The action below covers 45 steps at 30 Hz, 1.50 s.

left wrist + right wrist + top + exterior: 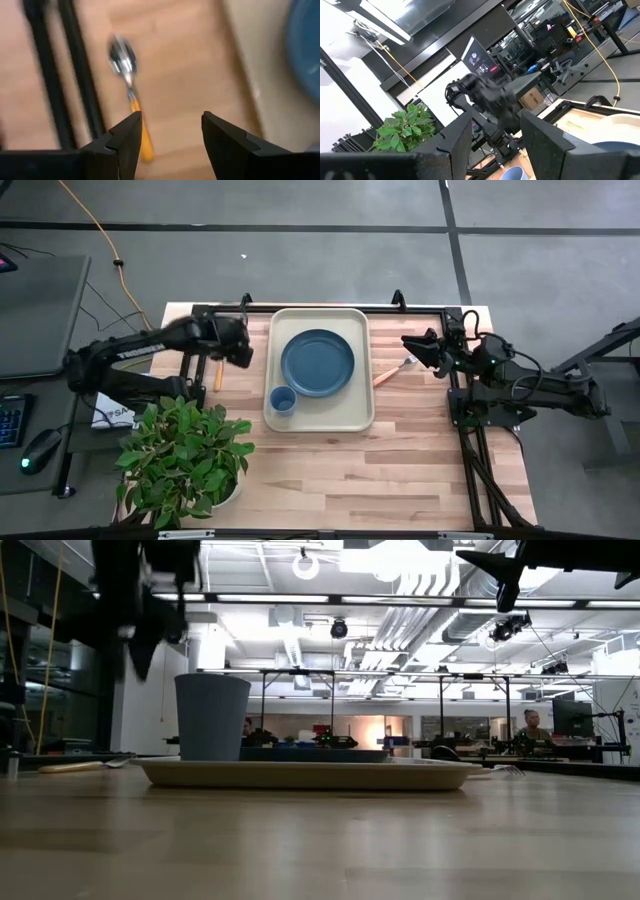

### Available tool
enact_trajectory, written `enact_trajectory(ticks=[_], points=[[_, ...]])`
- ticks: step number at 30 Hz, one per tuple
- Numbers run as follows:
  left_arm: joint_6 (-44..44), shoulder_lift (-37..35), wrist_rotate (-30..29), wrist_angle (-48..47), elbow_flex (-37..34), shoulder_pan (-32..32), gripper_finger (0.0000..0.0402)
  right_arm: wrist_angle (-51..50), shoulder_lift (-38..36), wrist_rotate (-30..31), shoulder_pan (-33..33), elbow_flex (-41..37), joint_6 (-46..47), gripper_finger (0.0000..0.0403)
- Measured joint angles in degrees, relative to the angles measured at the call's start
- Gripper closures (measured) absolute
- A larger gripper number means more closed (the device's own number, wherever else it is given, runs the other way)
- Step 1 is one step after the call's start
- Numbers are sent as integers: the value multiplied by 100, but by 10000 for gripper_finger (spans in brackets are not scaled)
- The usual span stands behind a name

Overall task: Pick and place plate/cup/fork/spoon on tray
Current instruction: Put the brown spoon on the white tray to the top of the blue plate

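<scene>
The beige tray [352, 412] lies mid-table with the dark-blue plate [318, 363] and the small blue cup [283, 400] on it. The spoon [127, 75] lies flat on the wood left of the tray, and its orange handle [219, 376] shows in the high view. My left gripper [172, 135] is open above the spoon, touching nothing, between spoon and tray. The fork [393, 372] lies on the wood right of the tray. My right gripper [415, 345] is open and raised above the table just beyond the fork.
A potted plant [185, 450] stands at the table's near left corner. Black frame rails [455, 370] run along the table's left, right and far edges. Bare wood [370, 470] lies in front of the tray.
</scene>
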Motion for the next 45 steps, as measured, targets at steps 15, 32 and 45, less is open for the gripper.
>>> enact_trajectory(ticks=[15,32,45], points=[[-946,-101,150,1972,-2386,668,214,-165,2,-2,0,0,2,242],[-468,115,184,2900,-3142,1205,278,-175,2,-2,0,0,2,242],[-57,-198,348,2955,-2743,1139,387,-175,2,0,-1,0,218,242]])
